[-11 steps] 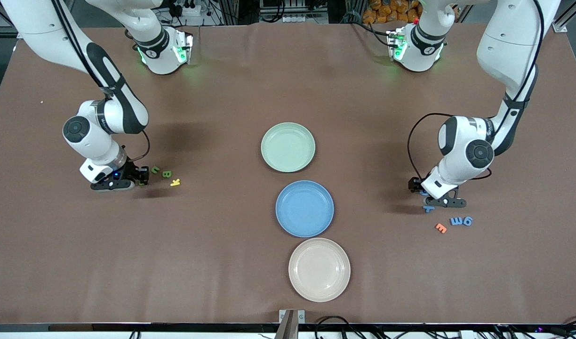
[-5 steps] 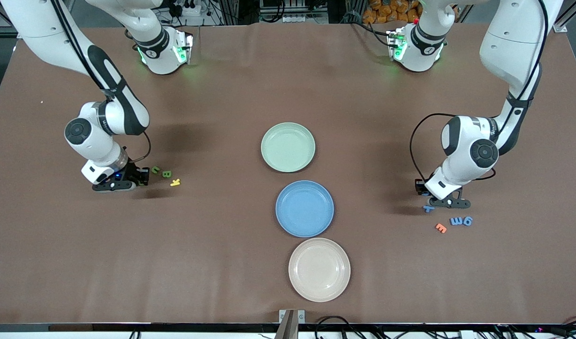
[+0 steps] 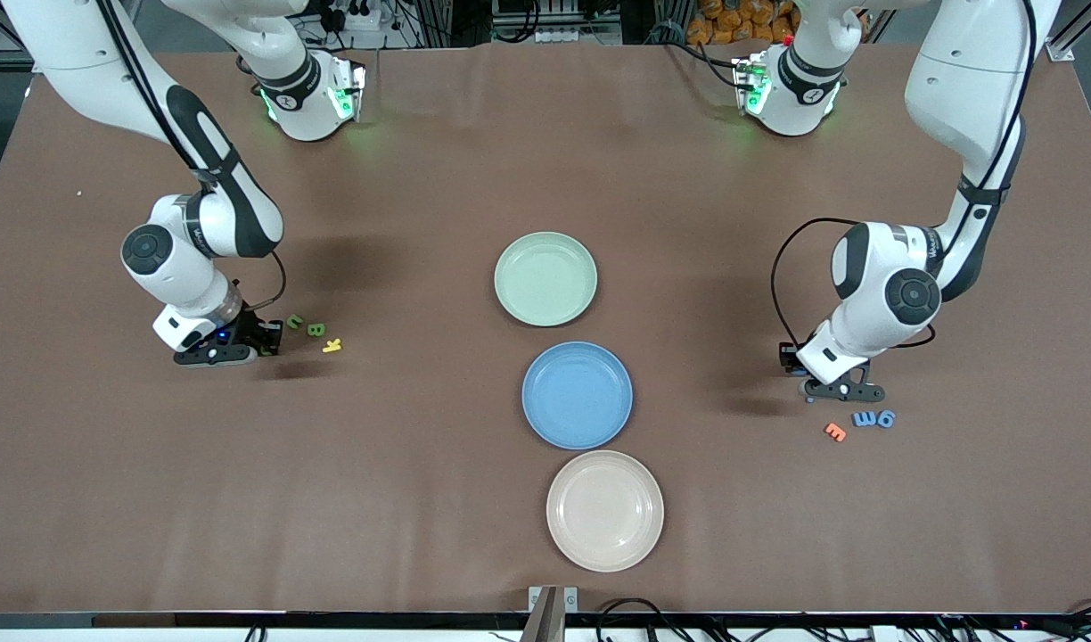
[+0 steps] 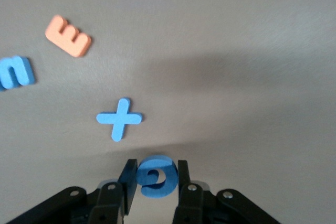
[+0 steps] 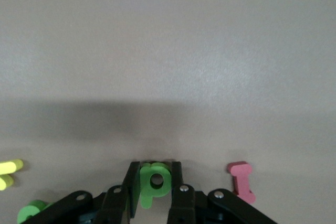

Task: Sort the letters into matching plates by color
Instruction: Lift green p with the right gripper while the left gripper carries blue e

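Item: foam letters, flat, judged very light, soft and slightly compressible, unlikely to slip or break; best pinched across the thin edges at mid-body. My left gripper (image 4: 153,179) was closed on a blue letter (image 4: 155,178), a rounded character, low over the table (image 3: 421,160) at the left arm's end, above the loose blue plus sign (image 4: 118,119); the held letter lay flat between my fingers, no clear long axis. My right gripper (image 5: 153,184) was closed on a green letter (image 5: 153,180), a "p", stem pointing toward my wrist, long axis along my fingers, at the right arm's end. Green plate (image 3: 545,278) and blue plate (image 3: 577,394) lay mid-table, both well apart from me, the blue one nearer the front camera.
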